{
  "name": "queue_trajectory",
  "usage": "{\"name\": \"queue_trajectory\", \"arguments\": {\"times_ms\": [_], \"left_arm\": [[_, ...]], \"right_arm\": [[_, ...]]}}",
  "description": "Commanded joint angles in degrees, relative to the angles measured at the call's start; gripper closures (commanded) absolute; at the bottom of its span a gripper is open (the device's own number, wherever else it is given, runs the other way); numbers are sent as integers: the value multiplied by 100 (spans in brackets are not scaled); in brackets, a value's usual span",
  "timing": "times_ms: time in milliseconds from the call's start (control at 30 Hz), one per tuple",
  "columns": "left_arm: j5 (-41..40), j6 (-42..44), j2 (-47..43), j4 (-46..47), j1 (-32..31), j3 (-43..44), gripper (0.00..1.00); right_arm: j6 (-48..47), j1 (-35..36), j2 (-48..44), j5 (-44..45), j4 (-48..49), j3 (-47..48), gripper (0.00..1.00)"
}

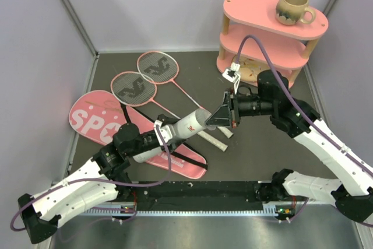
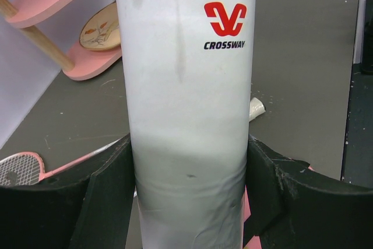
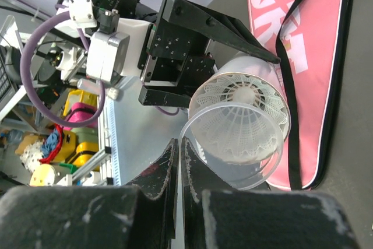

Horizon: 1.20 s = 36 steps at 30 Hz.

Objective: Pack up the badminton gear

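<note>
My left tool (image 2: pixel 189 167) clamps the white tube (image 1: pixel 189 125) around its middle, raised over the pink bag's (image 1: pixel 93 118) narrow end. I judge it light, slick and crushable, so grip gently. My right tool (image 3: pixel 178 150) is pinched closed at the open end away from the bag, where a fragile shuttlecock (image 3: pixel 242 106) sits; I cannot tell whether it nips the rim

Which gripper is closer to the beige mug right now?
Right. The right gripper is at the mouth of the tube, down-left of the mug; the left gripper clamps the tube farther away.
</note>
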Motion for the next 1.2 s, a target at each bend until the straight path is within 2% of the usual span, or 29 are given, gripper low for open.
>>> {"name": "queue_trajectory", "arguments": {"times_ms": [0,433,1167], "left_arm": [[155,24,9,271,-32,103,92],[172,33,-44,262,-49,103,92],[181,59,-263,358,-58,59,92]], "right_arm": [[-30,292,164,402,34,353,100],[137,504,349,666,174,388,100],[691,513,489,394,886,-209,100]]}}
